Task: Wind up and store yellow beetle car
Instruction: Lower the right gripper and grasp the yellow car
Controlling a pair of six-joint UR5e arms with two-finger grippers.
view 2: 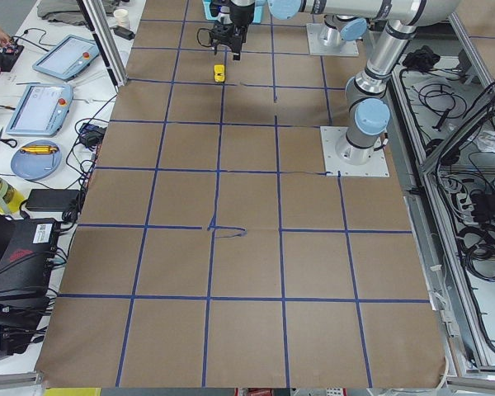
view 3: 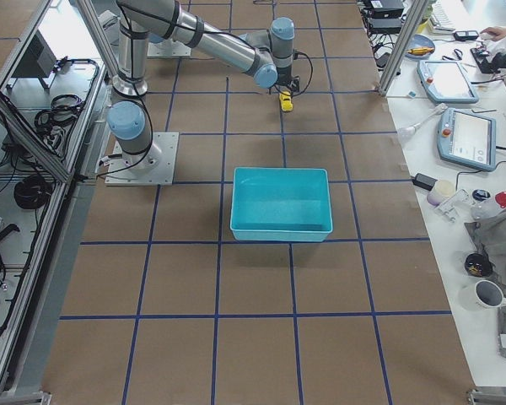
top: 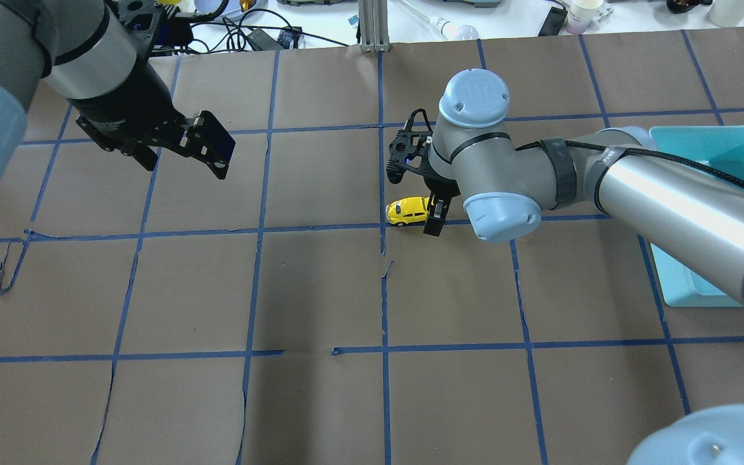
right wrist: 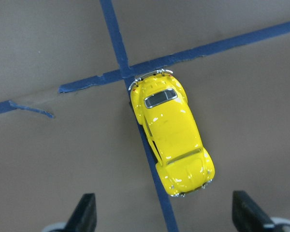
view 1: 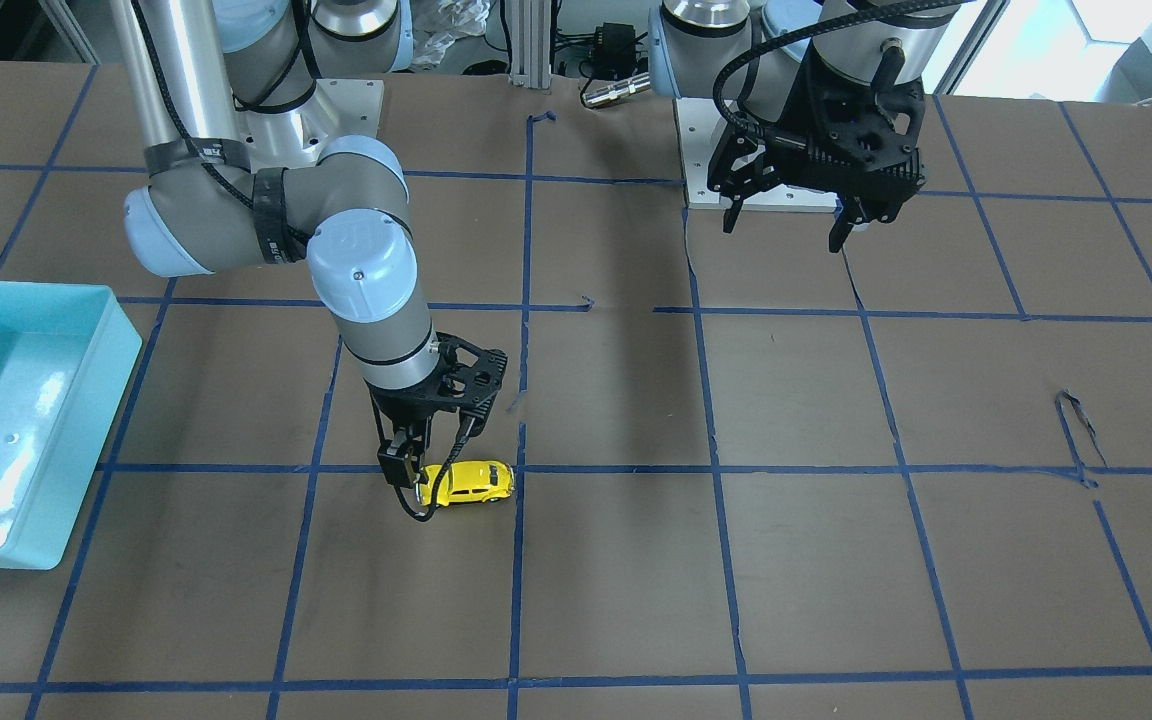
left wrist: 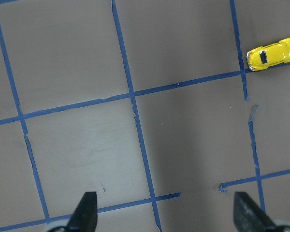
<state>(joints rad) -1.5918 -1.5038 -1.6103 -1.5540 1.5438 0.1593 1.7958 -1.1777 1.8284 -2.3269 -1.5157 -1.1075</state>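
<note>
The yellow beetle car point(view 1: 466, 483) stands on its wheels on the brown paper, on a blue tape crossing. It also shows in the overhead view point(top: 409, 210) and the right wrist view point(right wrist: 171, 135). My right gripper point(view 1: 431, 460) is open and hangs low over the car's end; its fingertips point(right wrist: 84, 212) are still above the car, without touching it. My left gripper point(view 1: 786, 230) is open and empty, held high near its base and far from the car. In the left wrist view the car point(left wrist: 273, 54) sits at the upper right.
A teal bin point(view 1: 86, 420) stands on the table on my right side, beyond the right arm; it also shows in the overhead view point(top: 721, 145). Blue tape lines grid the brown paper, torn in places.
</note>
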